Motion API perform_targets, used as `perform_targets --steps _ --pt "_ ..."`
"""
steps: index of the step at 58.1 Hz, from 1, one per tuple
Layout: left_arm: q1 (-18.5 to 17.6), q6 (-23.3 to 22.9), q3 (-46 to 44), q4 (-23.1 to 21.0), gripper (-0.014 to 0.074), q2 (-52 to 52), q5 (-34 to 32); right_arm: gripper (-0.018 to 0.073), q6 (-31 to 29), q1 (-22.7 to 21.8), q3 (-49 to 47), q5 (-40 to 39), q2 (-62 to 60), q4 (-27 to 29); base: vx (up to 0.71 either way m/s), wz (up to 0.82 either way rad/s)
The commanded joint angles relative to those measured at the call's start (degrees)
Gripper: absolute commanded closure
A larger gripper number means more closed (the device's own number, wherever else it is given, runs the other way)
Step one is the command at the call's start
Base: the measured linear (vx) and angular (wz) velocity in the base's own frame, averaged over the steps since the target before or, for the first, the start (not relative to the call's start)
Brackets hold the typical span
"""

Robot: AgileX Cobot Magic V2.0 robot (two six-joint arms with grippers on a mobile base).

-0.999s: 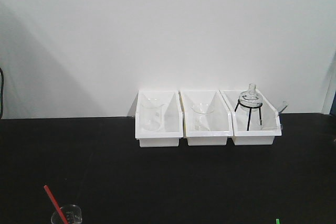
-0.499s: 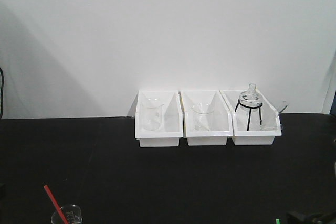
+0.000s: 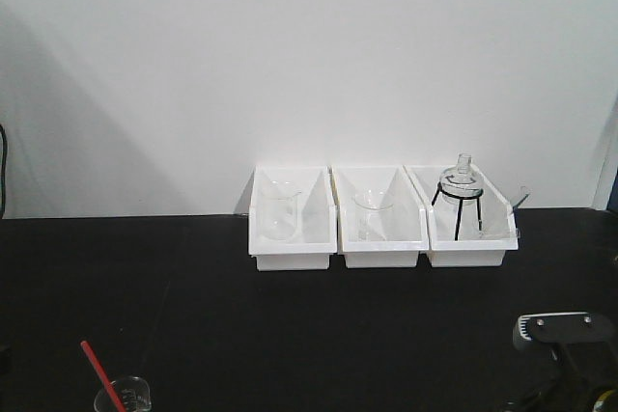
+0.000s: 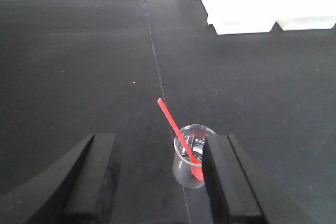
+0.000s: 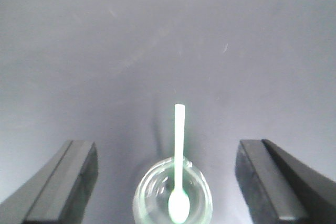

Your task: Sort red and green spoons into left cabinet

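The red spoon (image 4: 176,128) stands bowl-down in the left beaker (image 4: 191,158) at the near left of the black counter (image 3: 193,287), its handle leaning far and left above the rim. The green spoon (image 5: 179,145) stands the same way in the right beaker (image 5: 173,200), seen only from the right wrist, its handle close to upright. Neither spoon is gripped. The left gripper (image 4: 160,148) hovers above its beaker with jaws spread wide and empty. The right gripper (image 5: 168,148) does likewise, jaws wide apart on either side of the green handle. The left cabinet is the leftmost bin; three white bins (image 3: 381,258) of glassware line the far edge.

The risk lies mostly on the left. The left beaker sits off-centre, close beside the right-hand jaw and partly hidden by it, while the handle slants across the gap. A straight close would likely push glass before it meets plastic, and a light beaker may tip or skid. Both handles are thin and look smooth, so a pinch high up could let a spoon swivel or slip on the lift, and a bowl catching the rim could drag its beaker over. On the right the alignment looks cleaner, though too deep a descent would bring the jaws onto the rim.
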Motion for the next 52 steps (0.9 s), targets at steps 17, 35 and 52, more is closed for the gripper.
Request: perform_targets --steps 17,35,52 --pt "-0.1 -0.5 -2.1 -0.4 0.0104 -0.4 -3.7 -0.0002 -1.4 -0.1 -1.8 -10.0 7.7 0.5 0.00 0.00" --pt "-0.1 -0.5 -2.1 -0.4 0.0104 -0.4 -2.1 0.0257 -1.1 -0.1 -1.8 -10.7 8.7 0.5 0.00 0.00" --pt "-0.1 -0.5 -2.1 -0.4 0.0104 -0.4 -1.4 0.0572 -1.1 -0.1 -1.8 -10.9 8.7 0.5 0.00 0.00"
